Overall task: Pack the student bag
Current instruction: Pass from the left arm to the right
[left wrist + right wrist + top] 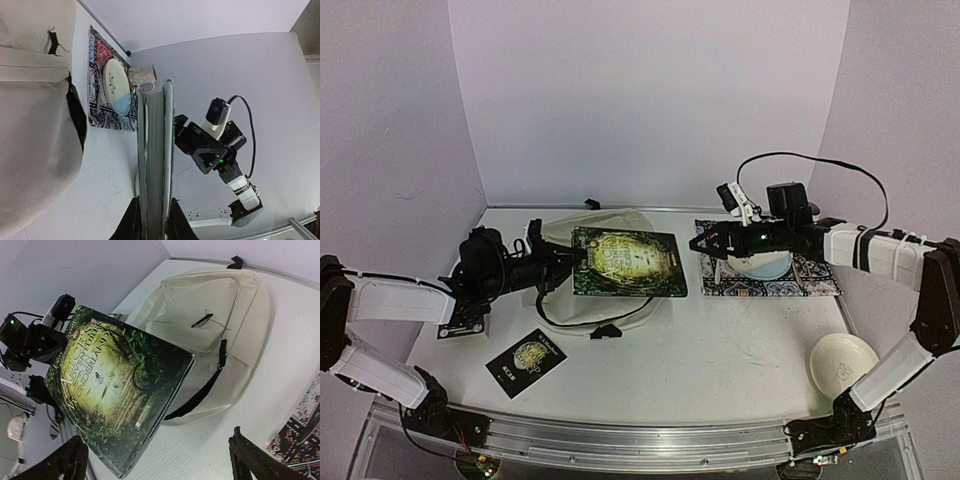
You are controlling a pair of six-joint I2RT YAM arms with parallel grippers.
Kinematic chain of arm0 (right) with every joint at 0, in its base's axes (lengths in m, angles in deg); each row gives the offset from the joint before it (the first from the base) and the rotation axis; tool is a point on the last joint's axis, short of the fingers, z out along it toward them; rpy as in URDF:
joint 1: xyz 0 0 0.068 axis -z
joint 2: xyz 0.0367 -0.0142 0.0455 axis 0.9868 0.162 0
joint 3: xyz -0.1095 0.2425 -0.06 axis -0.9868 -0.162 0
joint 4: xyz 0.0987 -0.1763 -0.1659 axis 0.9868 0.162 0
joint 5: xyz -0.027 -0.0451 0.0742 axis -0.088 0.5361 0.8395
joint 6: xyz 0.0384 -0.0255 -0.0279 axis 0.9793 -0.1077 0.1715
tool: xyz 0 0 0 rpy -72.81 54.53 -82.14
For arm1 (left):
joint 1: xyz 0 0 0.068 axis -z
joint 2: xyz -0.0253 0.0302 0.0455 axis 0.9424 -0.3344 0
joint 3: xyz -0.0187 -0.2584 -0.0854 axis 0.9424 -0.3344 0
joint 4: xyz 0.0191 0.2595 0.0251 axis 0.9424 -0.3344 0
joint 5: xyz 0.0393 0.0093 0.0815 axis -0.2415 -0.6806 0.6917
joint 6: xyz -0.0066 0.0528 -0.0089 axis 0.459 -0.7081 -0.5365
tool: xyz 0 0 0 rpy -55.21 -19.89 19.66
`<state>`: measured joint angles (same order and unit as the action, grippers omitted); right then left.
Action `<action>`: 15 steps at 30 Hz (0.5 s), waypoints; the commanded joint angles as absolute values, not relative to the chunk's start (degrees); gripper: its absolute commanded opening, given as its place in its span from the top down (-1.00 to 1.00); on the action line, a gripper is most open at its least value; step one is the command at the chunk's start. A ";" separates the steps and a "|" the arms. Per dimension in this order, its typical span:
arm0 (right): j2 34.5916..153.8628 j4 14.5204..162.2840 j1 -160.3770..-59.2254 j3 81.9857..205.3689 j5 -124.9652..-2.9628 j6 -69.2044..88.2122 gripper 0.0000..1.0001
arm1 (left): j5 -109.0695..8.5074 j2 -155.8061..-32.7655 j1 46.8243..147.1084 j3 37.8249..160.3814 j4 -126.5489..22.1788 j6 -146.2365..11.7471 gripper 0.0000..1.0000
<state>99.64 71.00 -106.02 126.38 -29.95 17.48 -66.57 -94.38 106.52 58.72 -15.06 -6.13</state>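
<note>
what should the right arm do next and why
Probably reach the open right gripper to the right edge of the book: the left gripper holds the book by its edge above the bag.

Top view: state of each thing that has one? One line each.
left gripper, jaws shut on the book's edge.
right gripper, jaws open, holding nothing.
book, closed, held over the bag.
student bag, lying flat; open or zipped, cannot tell.
booklet, closed, flat on the table.
white bowl, upright, empty.
</note>
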 commanded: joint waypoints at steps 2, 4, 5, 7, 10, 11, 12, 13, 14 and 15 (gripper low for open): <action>103.52 62.92 -105.77 127.24 -14.31 29.26 -0.96 | -71.75 -93.63 106.54 61.07 -1.41 -3.29 1.00; 104.82 60.59 -105.76 127.44 -12.55 32.00 -0.96 | -72.16 -93.72 106.50 61.21 -0.83 -2.96 1.00; 105.20 59.43 -105.77 127.45 -11.58 33.26 -0.96 | -72.33 -93.77 106.50 61.25 -0.48 -2.76 1.00; 105.91 57.53 -105.74 127.54 -9.66 35.30 -0.93 | -72.76 -93.82 106.51 61.38 0.32 -2.40 1.00; 106.39 53.86 -105.72 127.20 -7.09 38.87 -0.87 | -73.61 -94.07 106.52 61.89 1.77 -2.03 1.00; 106.40 51.89 -105.78 126.96 -6.19 40.21 -0.83 | -73.78 -94.24 106.58 62.10 2.03 -1.97 1.00; 106.34 50.73 -105.85 126.86 -5.49 41.33 -0.79 | -73.92 -94.38 106.59 62.26 2.32 -1.90 1.00; 106.26 50.10 -105.89 126.85 -4.93 42.29 -0.76 | -74.11 -94.59 106.57 62.49 2.50 -1.87 1.00; 106.23 49.46 -105.85 126.84 -4.23 43.14 -0.72 | -74.27 -94.96 106.62 62.67 2.77 -1.84 1.00; 106.18 48.59 -105.92 126.80 -3.64 44.09 -0.67 | -74.31 -95.26 106.71 62.82 3.04 -1.83 1.00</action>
<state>106.62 56.08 -105.73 126.37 -10.08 37.99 -72.41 -94.84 106.54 58.77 -7.16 -3.32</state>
